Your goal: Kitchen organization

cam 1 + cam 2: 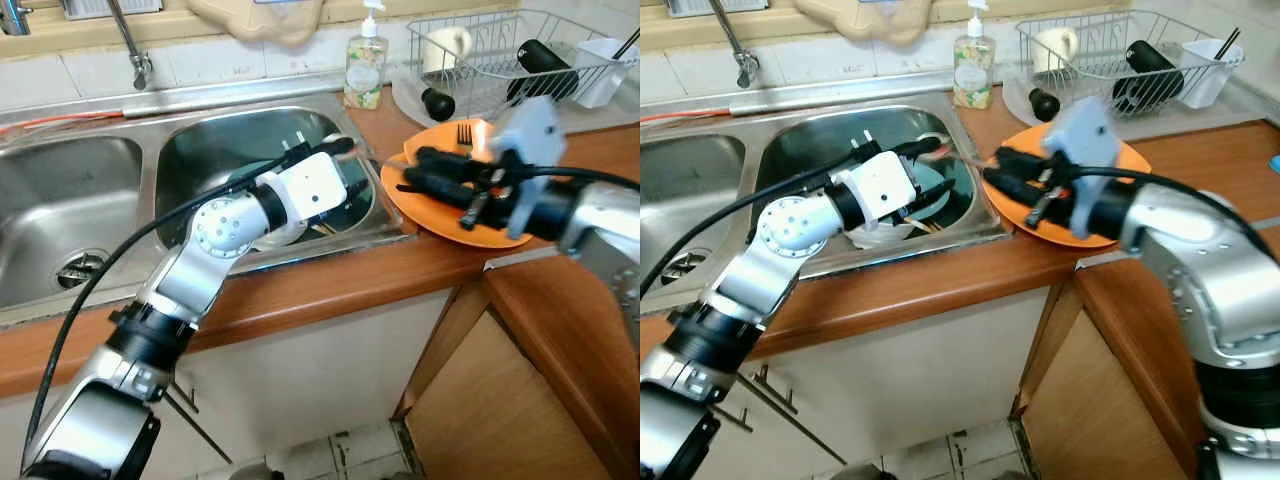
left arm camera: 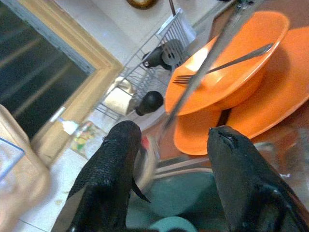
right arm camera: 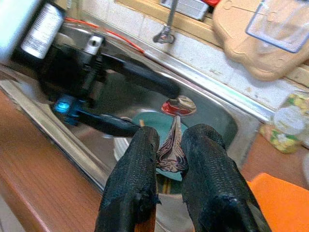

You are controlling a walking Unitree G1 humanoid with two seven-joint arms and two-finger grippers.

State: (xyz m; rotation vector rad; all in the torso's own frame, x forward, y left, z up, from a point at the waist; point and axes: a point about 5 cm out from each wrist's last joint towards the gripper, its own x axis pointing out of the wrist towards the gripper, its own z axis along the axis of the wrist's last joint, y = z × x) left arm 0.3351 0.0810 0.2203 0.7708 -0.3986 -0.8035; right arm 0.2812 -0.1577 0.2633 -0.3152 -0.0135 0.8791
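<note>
Reaching across the orange plate (image 1: 1102, 232), the right tool (image 3: 169, 159) pinches a spoon (image 3: 173, 145) while the left tool (image 2: 171, 159) gapes wide over the sink (image 1: 820, 150).

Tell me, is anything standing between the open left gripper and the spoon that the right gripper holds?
Nothing visible does. The left gripper is open over the sink basin, its fingertips close beside the spoon. The right gripper is shut on the spoon's handle.
</note>
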